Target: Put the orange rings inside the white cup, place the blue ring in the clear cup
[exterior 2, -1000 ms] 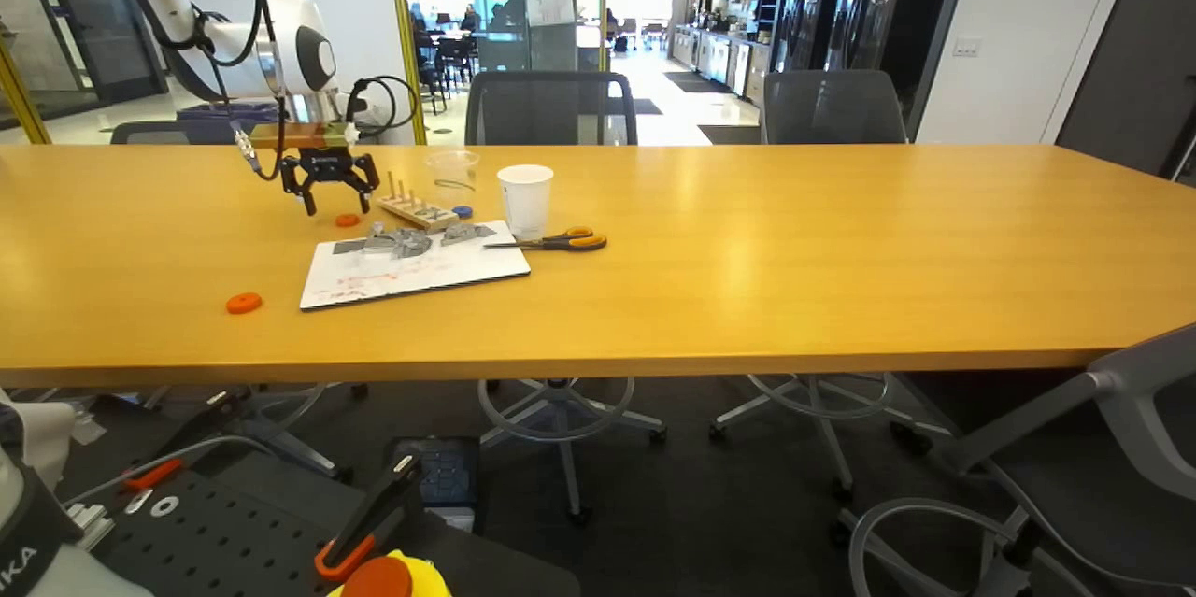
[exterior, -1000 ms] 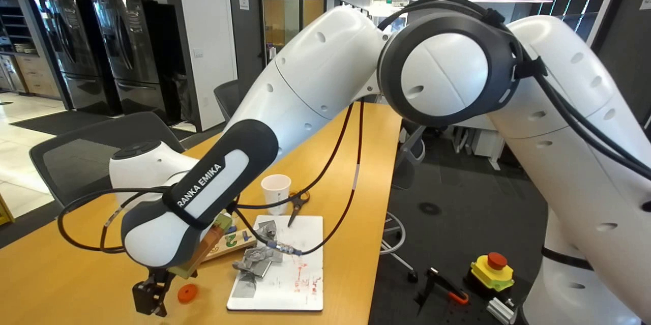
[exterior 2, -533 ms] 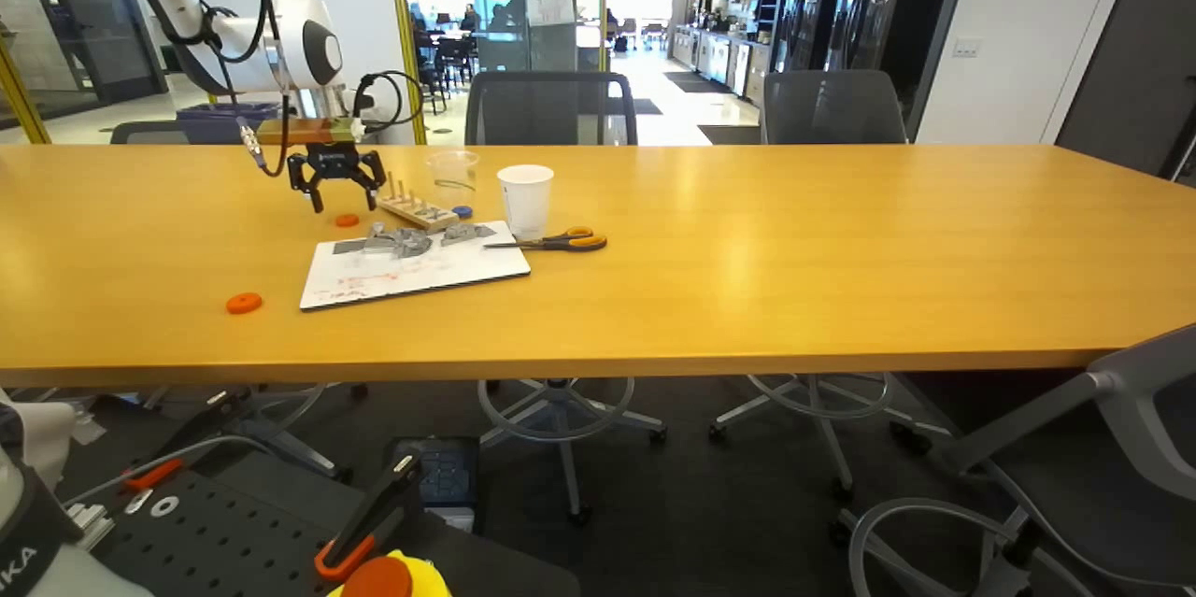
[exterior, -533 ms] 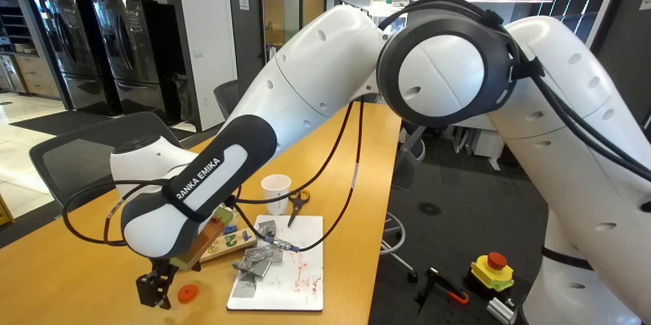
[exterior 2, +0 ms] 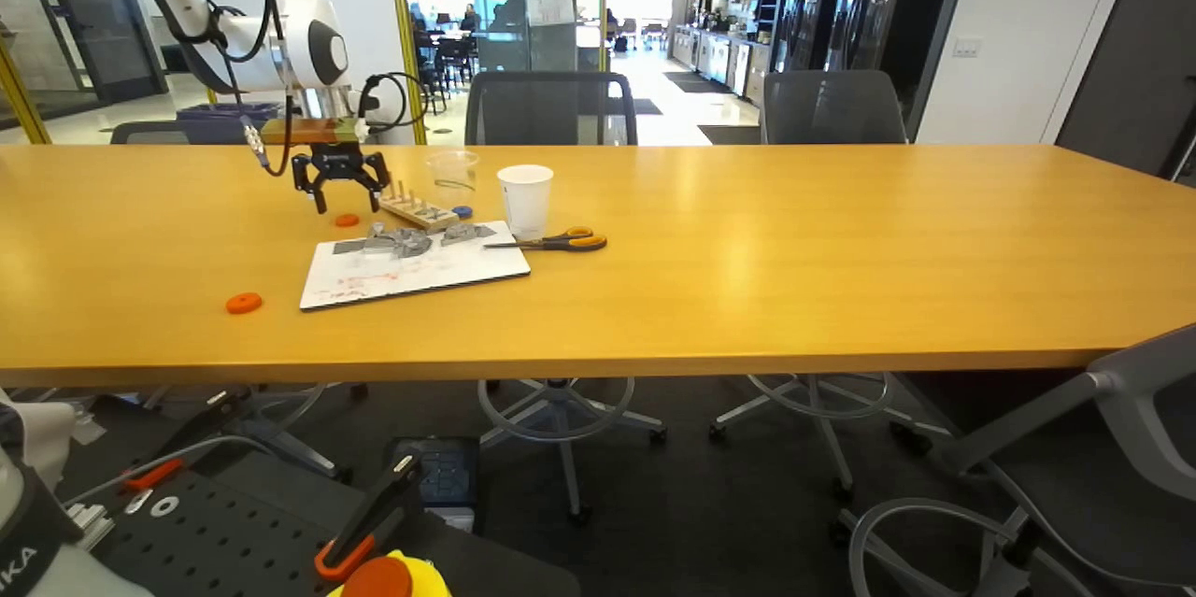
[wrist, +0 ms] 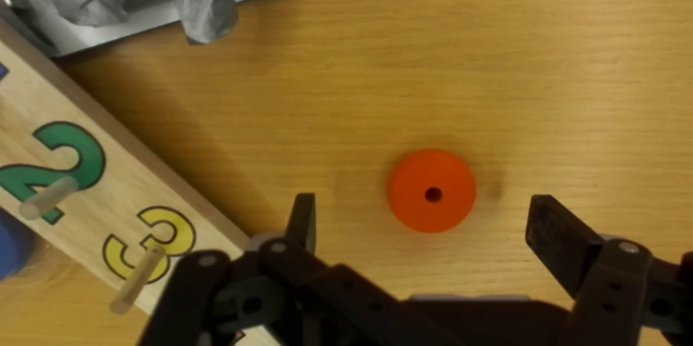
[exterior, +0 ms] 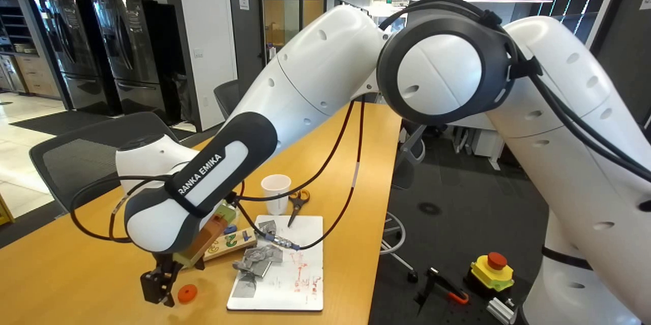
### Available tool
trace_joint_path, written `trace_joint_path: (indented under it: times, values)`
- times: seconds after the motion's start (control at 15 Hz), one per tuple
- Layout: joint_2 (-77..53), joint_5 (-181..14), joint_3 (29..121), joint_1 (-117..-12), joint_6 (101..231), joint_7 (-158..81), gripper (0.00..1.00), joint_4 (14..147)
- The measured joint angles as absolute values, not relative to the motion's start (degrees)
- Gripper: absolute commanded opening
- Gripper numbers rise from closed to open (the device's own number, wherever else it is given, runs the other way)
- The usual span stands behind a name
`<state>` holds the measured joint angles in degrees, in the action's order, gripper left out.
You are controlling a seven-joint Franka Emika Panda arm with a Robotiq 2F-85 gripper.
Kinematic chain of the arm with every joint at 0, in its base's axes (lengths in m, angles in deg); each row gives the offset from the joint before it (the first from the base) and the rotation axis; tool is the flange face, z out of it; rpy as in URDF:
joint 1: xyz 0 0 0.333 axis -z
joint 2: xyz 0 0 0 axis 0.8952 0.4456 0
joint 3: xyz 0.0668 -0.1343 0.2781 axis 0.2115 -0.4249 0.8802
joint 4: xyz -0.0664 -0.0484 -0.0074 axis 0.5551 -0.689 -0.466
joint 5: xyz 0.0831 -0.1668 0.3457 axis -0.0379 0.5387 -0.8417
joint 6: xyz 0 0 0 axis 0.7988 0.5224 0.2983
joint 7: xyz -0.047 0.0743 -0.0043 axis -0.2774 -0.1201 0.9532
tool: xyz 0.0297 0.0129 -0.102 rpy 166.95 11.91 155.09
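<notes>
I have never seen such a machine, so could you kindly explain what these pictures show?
This is a white robot arm; its black pincer hangs open above a table, holding nothing. Two pictures come from cameras set apart from the arm; the close-up comes from its wrist camera, looking down at an orange ring. Also on the table are another orange ring, a blue ring, a white cup, a clear cup, a wooden peg block, and a whiteboard with crumpled grey scraps on it and scissors reaching over its edge.

Wrist view looks down; exterior views share the table (exterior 2: pixel 794 289).
</notes>
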<state>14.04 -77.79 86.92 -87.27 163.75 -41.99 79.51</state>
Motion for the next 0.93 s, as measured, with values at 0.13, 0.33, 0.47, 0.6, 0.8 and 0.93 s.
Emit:
trace_joint_path:
  times: [0.13,0.33,0.47,0.6,0.8,0.93]
  values:
    - [14.1,-78.1,86.9,-87.1,163.8,-42.0,1.0,79.5]
    - [14.5,-78.5,87.0,-86.9,163.7,-41.9,1.0,79.5]
    - [14.8,-78.7,87.1,-86.9,163.7,-41.9,1.0,79.5]
    - [15.1,-78.8,87.1,-86.8,163.7,-41.8,1.0,79.5]
    - [15.1,-78.9,87.1,-86.8,163.7,-41.8,1.0,79.5]
    - [15.1,-78.9,87.2,-86.8,163.7,-41.8,1.0,79.5]
